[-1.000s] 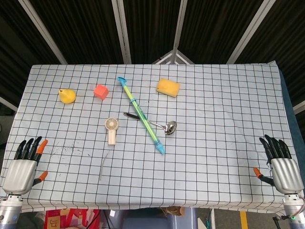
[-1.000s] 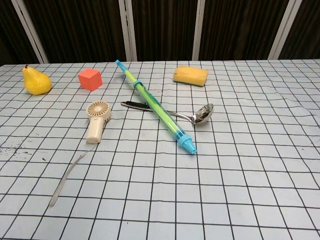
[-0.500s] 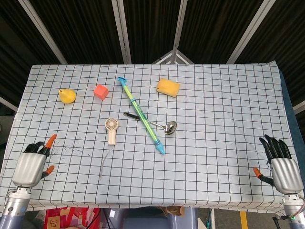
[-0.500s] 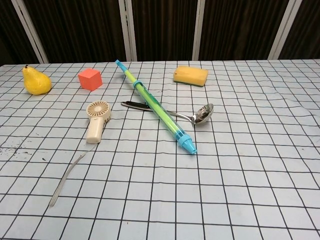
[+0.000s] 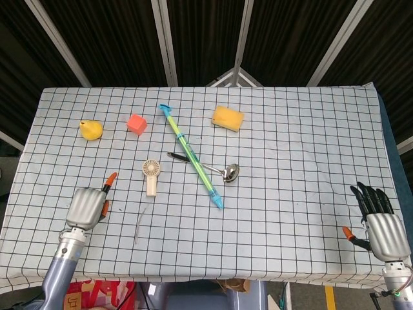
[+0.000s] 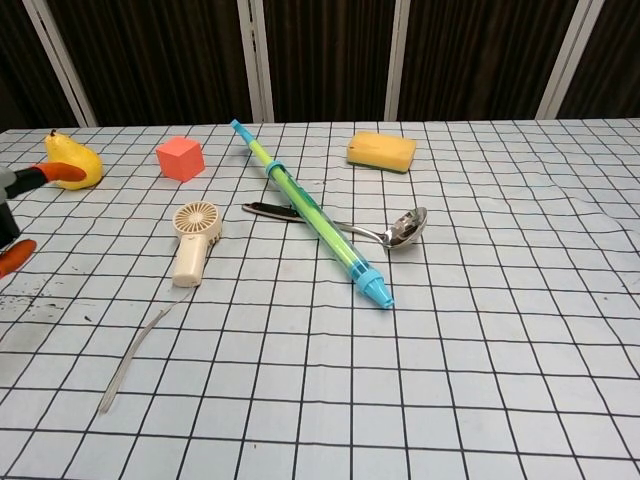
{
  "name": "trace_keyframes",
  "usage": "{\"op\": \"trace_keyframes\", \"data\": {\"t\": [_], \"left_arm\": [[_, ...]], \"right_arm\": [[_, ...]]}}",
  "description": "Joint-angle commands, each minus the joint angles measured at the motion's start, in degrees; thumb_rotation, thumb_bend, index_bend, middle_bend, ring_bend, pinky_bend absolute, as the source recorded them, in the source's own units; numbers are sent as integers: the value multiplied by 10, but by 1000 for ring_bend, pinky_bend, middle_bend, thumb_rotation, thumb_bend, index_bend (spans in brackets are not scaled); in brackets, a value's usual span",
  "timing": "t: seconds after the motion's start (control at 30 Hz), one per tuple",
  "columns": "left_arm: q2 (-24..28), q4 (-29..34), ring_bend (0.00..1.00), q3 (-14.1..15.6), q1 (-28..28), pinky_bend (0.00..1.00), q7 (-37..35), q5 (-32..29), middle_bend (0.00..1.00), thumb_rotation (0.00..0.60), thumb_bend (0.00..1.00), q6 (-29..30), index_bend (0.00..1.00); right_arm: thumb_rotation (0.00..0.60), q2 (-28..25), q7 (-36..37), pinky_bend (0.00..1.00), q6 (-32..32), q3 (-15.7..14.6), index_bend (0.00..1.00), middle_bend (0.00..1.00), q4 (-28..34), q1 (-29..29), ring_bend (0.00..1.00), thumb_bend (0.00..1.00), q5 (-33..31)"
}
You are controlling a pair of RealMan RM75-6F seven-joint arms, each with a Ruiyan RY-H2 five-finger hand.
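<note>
Left hand over the near-left part of the checked tablecloth, holding nothing, most fingers curled in toward the palm, one orange-tipped finger pointing far-right toward the handheld fan; only its fingertips showing at the left edge of the chest view. Nearest to it: that fan, just to its right, and a thin grey strap lying near-right of it. Right hand at the near-right table edge, fingers straight and spread, gripping nothing.

Farther off: yellow pear, red cube, yellow sponge, green-blue water syringe lying across a metal ladle.
</note>
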State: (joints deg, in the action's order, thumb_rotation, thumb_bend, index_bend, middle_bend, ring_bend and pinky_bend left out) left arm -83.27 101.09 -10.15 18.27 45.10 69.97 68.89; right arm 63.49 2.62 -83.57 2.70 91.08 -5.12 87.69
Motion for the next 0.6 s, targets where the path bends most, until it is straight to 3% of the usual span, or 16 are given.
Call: {"op": "trace_keyframes", "data": {"t": [0.03,0.27,0.6], "left_arm": [[-47,-7,681,-24,41,631,73,-75,913,600,725,-21,100],[-97,-42,680,-33,83,631,125,-155,912,600,725,-22,101],[-132,-69,681,-21,125,631,135,-185,912,600,727,-15,111]], "right_arm": [[600,-1,1,0,2,0,63,0,1,-1,0,279,-1],[600,-3,-2,0,9,1,63,0,3,-4,0,279,-5],[600,-5,-4,0,14,2,63,0,7,-7,0,279,-10]]}}
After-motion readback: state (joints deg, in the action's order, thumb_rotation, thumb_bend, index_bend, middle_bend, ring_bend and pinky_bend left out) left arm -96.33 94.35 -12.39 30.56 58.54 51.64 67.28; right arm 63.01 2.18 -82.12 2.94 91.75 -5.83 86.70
